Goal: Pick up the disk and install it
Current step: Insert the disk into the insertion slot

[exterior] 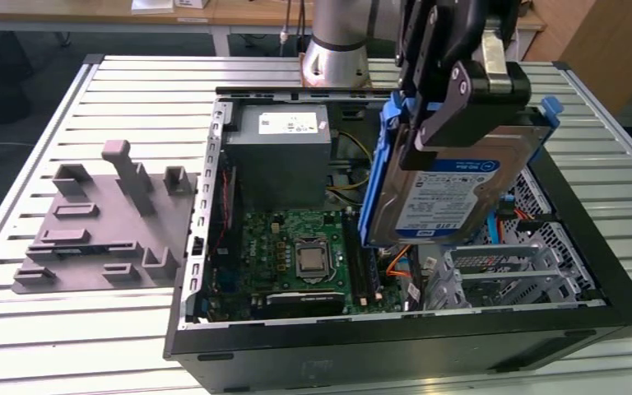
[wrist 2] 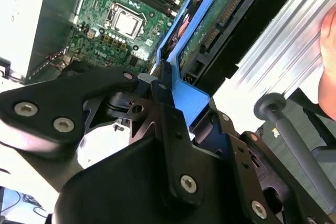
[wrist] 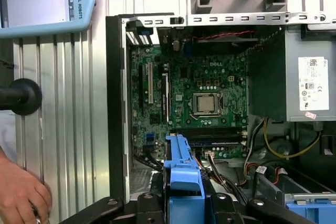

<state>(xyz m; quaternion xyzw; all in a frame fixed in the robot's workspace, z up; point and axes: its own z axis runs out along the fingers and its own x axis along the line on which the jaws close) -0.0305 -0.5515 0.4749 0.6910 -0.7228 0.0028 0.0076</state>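
One disk (exterior: pixel 459 193), rigid, fairly heavy and probably shock-sensitive, hangs on edge over the open computer case (exterior: pixel 404 350) toward the exterior view's right, the gripper (exterior: pixel 448 123) clamped on its upper end, where the blue carrier rails (exterior: pixel 377 181) seem the safest, least slippery hold.

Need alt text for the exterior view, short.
The arm's hand holds the disk on edge over an open computer case, whose motherboard and grey power-supply box are exposed. A grey moulded fixture lies on the slatted table at the exterior view's left.
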